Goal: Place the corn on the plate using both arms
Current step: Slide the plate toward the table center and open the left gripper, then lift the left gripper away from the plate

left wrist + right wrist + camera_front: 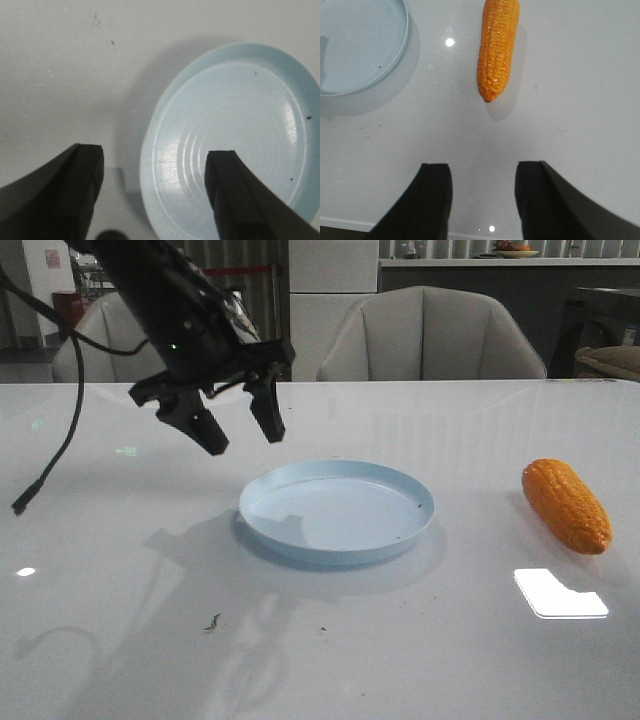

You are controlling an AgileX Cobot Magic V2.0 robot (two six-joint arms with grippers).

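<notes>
Two pairs of black jaws stand spread with nothing between them: the left gripper hangs in the air above the left rim of the plate, its arm coming down tilted from the upper left, and the right gripper hovers over the bare white table, short of the corn. The plate is round, shallow and pale blue, with a low rim, faint rings and few dark specks. The corn is orange, glossy and bumpy, lying flat well to the right of the plate, its long axis running from the table's far side toward the near right, its narrow tip pointing at the right gripper
</notes>
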